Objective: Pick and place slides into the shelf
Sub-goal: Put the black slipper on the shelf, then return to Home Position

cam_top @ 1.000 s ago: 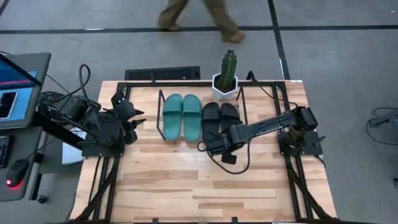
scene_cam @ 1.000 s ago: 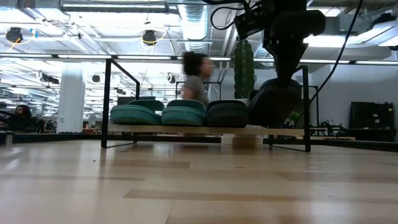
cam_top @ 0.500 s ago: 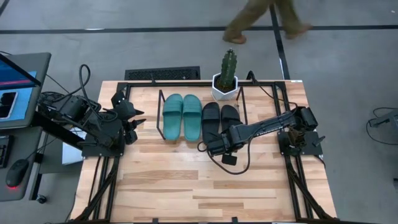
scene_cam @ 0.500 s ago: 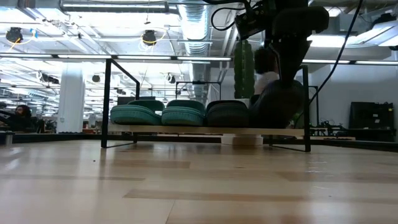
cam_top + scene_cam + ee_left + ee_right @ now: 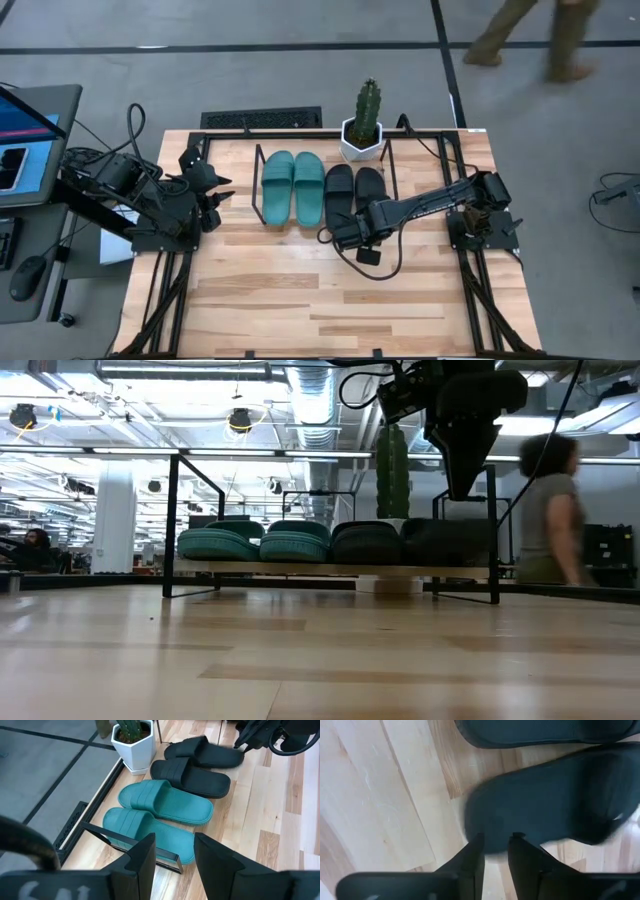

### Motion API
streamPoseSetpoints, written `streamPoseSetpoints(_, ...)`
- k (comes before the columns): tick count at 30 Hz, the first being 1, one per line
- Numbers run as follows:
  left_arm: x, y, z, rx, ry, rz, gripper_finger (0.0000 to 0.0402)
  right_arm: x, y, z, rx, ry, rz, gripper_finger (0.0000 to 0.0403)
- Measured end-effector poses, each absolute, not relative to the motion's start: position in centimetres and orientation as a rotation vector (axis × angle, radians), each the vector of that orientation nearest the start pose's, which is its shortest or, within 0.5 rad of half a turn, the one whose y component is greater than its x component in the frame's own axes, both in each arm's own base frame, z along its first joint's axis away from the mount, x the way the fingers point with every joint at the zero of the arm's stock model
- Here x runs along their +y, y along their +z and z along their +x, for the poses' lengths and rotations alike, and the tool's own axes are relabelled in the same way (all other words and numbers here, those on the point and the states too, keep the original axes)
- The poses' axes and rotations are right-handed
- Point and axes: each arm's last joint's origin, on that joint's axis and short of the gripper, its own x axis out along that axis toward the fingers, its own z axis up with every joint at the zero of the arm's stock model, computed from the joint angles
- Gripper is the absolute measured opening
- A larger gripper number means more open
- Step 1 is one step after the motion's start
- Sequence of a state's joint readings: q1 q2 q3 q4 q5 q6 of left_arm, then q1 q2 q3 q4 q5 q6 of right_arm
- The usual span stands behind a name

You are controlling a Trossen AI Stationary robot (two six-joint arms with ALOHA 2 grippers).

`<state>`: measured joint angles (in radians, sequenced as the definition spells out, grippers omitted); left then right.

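Four slides lie side by side on the shelf board (image 5: pixel 300 568), between its black rod end-frames (image 5: pixel 258 175): a teal pair (image 5: pixel 293 188) and a black pair (image 5: pixel 353 188). The teal pair (image 5: pixel 160 815) and the black pair (image 5: pixel 197 765) also show in the left wrist view. My right gripper (image 5: pixel 350 228) points down just above the heel end of the right black slide (image 5: pixel 445 542). Its fingers (image 5: pixel 472 855) stand a narrow gap apart, with nothing between them. My left gripper (image 5: pixel 222 190) waits open at the table's left, left of the shelf.
A cactus in a white pot (image 5: pixel 362 125) stands behind the shelf, close to the black slides. A person (image 5: pixel 530 40) walks past beyond the table's far edge. A monitor and mouse (image 5: pixel 20 130) sit off the table's left. Bare wooden table (image 5: pixel 320 300) lies toward the near edge.
The right black slide, which stood tilted up at my right gripper, has dropped flat onto the shelf board beside the other black one. My right gripper has stayed above it and no longer touches it. The person has walked from left to right behind the table.
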<state>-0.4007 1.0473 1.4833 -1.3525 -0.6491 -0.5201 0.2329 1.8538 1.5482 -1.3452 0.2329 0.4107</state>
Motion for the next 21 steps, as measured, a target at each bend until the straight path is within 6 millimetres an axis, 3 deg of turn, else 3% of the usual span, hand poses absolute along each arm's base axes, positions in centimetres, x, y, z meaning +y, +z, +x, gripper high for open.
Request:
streamPoseSetpoints(13,-3.8,41.8,13.6,0.703,0.424,-0.03,0.0124,7.1,24.5,33.0,1.569,-0.321,-0.057,0.0153)
streamPoseSetpoints(21,-3.9,41.8,13.6,0.703,0.423,-0.03,0.0124,8.8,24.6,31.9,1.608,-0.347,-0.089,0.0157)
